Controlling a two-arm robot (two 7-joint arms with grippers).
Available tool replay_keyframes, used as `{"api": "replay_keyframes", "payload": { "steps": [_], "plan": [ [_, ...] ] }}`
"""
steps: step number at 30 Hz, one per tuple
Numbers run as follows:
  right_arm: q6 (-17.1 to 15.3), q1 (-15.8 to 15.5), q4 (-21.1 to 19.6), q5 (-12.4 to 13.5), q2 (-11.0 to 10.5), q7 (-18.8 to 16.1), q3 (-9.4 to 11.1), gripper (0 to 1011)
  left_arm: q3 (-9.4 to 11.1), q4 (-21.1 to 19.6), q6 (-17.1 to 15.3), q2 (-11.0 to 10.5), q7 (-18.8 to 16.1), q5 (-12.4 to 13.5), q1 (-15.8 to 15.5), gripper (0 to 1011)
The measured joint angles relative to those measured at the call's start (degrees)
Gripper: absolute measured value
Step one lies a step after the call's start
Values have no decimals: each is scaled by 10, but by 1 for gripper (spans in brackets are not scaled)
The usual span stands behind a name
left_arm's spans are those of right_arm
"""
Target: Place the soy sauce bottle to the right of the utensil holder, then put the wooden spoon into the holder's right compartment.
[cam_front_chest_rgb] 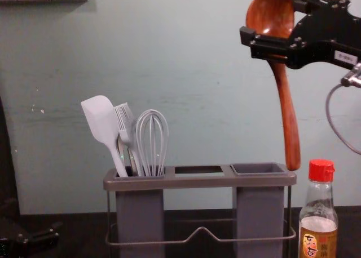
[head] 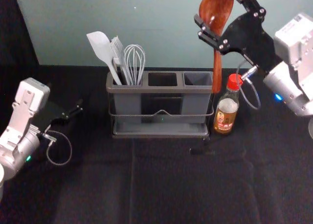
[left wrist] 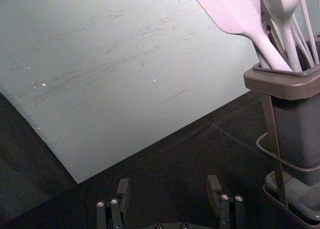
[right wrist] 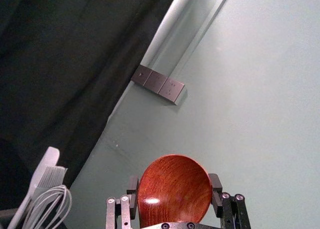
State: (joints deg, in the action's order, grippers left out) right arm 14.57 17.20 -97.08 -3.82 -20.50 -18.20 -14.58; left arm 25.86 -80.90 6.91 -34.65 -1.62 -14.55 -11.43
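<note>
the right compartment [head: 198, 79] is open above, the bottle [head: 226, 117] close beside it.

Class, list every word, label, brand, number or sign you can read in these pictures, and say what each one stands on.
"东古": large characters on the label of the soy sauce bottle; its smaller print is too small to read for certain.
White sticker on the right end effector: marked, too small to read.
Right arm's white casing: small printed label, too blurred to read.
</note>
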Motion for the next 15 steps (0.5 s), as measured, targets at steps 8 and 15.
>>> {"api": "replay_keyframes", "payload": {
  "steps": [8, 15],
  "plan": [
    [16, 39, 47, -3, 16, 5, -11, 856, 0, 0, 0, 0, 0, 0, 0, 1005],
    [38, 60, 82, -3, 32, 14, -17, 856, 0, 0, 0, 0, 0, 0, 0, 1005]
  ]
}}
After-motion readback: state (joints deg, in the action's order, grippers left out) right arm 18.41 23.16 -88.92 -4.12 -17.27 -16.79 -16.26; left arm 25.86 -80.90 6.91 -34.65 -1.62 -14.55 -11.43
